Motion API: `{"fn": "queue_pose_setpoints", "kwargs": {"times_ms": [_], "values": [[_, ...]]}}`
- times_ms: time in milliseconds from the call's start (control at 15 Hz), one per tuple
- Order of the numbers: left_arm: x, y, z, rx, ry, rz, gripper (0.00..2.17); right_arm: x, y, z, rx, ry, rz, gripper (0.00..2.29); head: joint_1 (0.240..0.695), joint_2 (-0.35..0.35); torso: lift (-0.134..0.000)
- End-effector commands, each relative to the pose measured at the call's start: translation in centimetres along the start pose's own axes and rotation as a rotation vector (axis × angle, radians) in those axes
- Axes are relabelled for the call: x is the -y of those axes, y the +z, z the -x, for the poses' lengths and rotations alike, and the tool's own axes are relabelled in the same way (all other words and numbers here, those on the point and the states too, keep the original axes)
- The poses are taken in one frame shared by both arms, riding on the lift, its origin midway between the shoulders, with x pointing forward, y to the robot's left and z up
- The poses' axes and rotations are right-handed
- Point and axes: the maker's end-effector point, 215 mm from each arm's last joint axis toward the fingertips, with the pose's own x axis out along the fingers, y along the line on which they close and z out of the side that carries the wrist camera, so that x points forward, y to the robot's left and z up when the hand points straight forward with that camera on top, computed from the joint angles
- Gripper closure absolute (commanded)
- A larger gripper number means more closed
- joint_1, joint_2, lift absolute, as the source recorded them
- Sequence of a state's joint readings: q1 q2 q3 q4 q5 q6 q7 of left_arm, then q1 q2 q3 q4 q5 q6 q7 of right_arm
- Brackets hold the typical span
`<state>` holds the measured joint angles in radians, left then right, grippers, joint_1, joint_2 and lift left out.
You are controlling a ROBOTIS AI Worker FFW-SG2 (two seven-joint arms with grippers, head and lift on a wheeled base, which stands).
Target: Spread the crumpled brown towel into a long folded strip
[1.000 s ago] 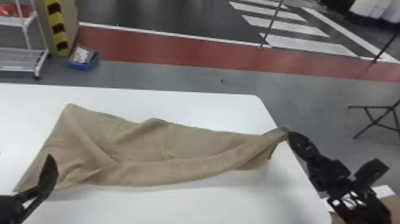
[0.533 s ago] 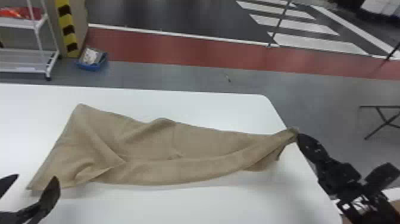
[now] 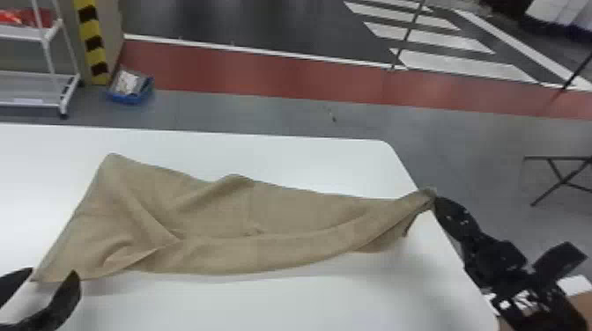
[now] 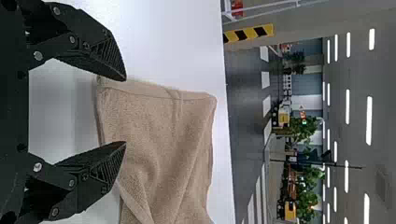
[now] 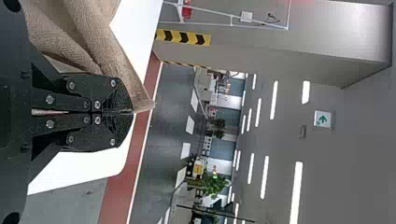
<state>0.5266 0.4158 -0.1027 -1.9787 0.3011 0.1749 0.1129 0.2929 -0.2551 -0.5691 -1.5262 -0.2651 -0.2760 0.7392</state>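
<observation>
Loosely spread, the brown towel [image 3: 273, 259] lies across the white table [image 3: 308, 308] in front of me, running from the left part of the top to its right edge. It is broad at the left and narrows toward the right, where it draws into a bunched tip. A long fold runs along the side nearest me, creases slant through the left part, and a small peak stands up along the far side.

At that narrow end, my right gripper [image 3: 434, 201] has its fingers pressed together with a towel corner pinched between the tips, right by the table's edge. At the other end, my left gripper [image 3: 53, 270] is partly open and holds nothing; its fingers stand either side of the towel's near left corner. Whether either finger touches the cloth, I cannot tell.

Beyond the table, on the grey floor, sits a blue bin [image 3: 130, 97] with something pale in it, near a white rack [image 3: 66, 94] and a yellow-and-black striped post [image 3: 93, 44]. A red band [image 3: 264, 72] crosses the floor farther off, with white stripes [image 3: 462, 64] on dark ground behind it. Over to the right stand the thin legs of a black stand [image 3: 560, 181].
</observation>
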Motion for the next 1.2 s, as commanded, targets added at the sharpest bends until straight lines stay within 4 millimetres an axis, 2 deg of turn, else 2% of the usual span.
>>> {"fn": "queue_pose_setpoints", "kwargs": {"times_ms": [0, 133, 533, 933, 1000, 1133], "values": [[-0.5, -0.2, 0.0, -0.004, 0.014, -0.001, 0.48, -0.2, 0.2, 0.0, 0.008, 0.002, 0.004, 1.59, 0.695, -0.291, -0.124], [-0.7, -0.2, -0.1, -0.003, 0.019, 0.001, 0.48, -0.3, 0.4, 0.0, 0.014, 0.008, 0.005, 1.59, 0.695, -0.285, -0.124], [-0.9, -2.7, -0.1, -0.086, 0.029, -0.033, 0.48, -0.5, 1.0, 0.1, 0.032, 0.009, 0.017, 1.59, 0.695, -0.273, -0.124], [-0.9, -1.7, -0.1, -0.057, 0.03, -0.024, 0.49, -0.2, 1.1, 0.5, 0.032, 0.003, 0.022, 1.59, 0.695, -0.273, -0.124], [-0.9, -1.6, -0.1, -0.053, 0.031, -0.019, 0.59, -0.2, 1.1, 0.5, 0.032, 0.002, 0.022, 1.59, 0.695, -0.274, -0.124], [-0.8, -1.7, -0.2, -0.056, 0.031, -0.019, 0.59, -0.2, 1.1, 0.5, 0.032, 0.003, 0.022, 1.59, 0.695, -0.277, -0.124]]}}
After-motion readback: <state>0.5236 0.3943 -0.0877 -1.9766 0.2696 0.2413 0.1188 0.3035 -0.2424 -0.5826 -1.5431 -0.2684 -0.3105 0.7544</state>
